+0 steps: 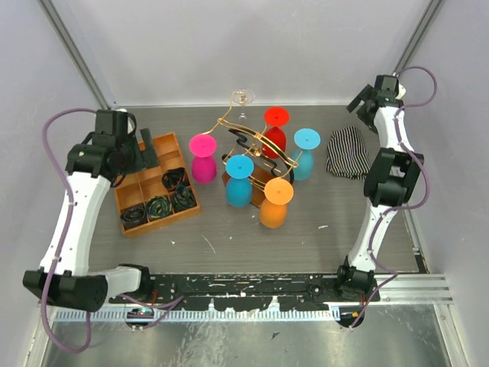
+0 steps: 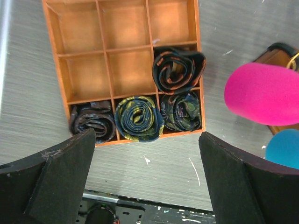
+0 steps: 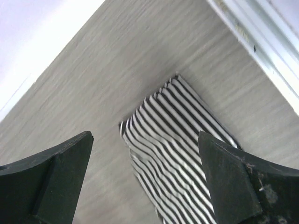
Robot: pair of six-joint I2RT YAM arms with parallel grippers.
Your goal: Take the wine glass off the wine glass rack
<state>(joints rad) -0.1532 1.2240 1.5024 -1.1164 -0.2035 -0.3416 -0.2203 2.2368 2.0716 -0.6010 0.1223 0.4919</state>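
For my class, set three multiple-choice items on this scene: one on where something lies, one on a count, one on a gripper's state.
1. In the top view, where does the striped cloth lie?
A right of the wine glass rack; B left of it; C hanging on it.
2. How many rolled ties lie in the orange tray?
A two; B four; C six.
3. The left gripper is:
A open, holding nothing; B shut on a rolled tie; C shut on the cloth.

Key:
1 A, the cloth lies flat to the rack's right, apart from it.
2 B, three fill one row and one sits in the next.
3 A, the left wrist view shows the fingers wide apart with nothing between them.
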